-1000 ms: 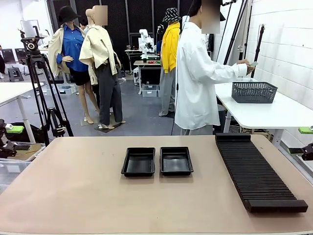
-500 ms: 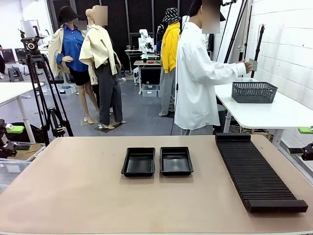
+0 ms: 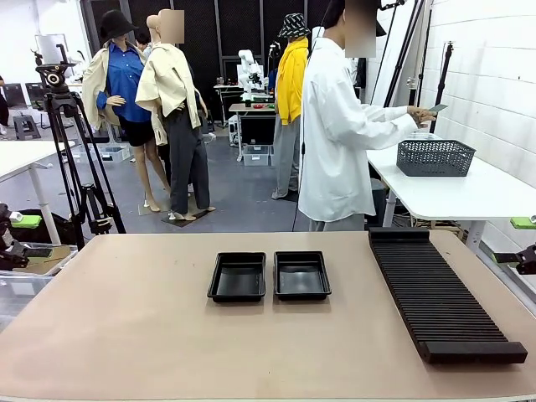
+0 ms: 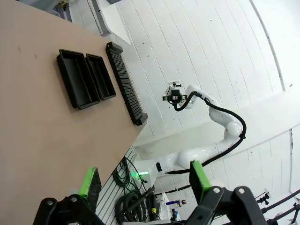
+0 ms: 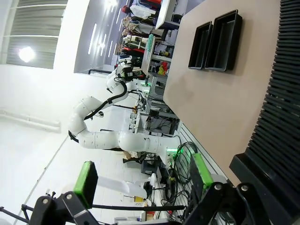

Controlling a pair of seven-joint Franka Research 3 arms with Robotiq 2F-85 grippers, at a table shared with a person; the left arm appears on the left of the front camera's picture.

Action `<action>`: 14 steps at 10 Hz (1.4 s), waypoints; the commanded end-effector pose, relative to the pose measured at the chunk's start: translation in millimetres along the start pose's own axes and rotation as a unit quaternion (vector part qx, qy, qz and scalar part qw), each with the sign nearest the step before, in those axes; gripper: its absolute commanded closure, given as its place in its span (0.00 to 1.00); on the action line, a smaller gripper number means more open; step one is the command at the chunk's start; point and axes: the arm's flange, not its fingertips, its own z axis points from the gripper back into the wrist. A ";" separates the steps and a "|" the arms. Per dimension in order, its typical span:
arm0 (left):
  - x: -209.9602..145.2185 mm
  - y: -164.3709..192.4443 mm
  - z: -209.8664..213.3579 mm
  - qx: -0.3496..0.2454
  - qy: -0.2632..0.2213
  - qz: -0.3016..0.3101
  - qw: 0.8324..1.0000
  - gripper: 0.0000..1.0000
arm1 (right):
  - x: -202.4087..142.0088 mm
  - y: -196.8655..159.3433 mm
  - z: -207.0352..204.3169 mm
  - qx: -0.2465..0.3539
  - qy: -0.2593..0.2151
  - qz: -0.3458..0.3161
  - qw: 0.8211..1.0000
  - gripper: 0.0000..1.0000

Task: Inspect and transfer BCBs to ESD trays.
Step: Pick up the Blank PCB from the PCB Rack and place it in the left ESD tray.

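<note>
Two empty black ESD trays [image 3: 237, 279] [image 3: 301, 276] sit side by side at the middle of the tan table; the left wrist view shows the pair [image 4: 77, 84] far off, as does the right wrist view [image 5: 213, 35]. Beyond the table's far edge a person in a white coat faces a side table and holds a small flat BCB [image 3: 436, 108] up in one hand. My left gripper [image 4: 144, 180] is open and holds nothing, well away from the trays. My right gripper [image 5: 143, 178] is also open and holds nothing, off the table's right side.
A long black ribbed rack [image 3: 440, 293] lies along the table's right side, near my right gripper [image 5: 276, 117]. A grey mesh basket [image 3: 435, 157] stands on the white side table beside the person. A camera tripod [image 3: 71, 142] stands at the back left.
The person's hand has turned the small board from upright to nearly flat above the basket. Both arms and the trays have stayed still.
</note>
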 end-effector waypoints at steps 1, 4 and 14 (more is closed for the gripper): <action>0.1 -1.2 -0.1 -0.001 0.000 -0.001 1.000 0.00 | -0.5 -0.7 -1.1 0.001 0.001 -0.002 1.000 0.00; 0.1 -1.2 -0.1 -0.001 0.000 -0.001 1.000 0.00 | -0.5 -0.7 -1.1 0.001 0.001 -0.002 1.000 0.00; 0.1 -1.2 -0.1 -0.001 0.000 -0.001 1.000 0.00 | -0.5 -0.7 -1.1 0.001 0.001 -0.002 1.000 0.00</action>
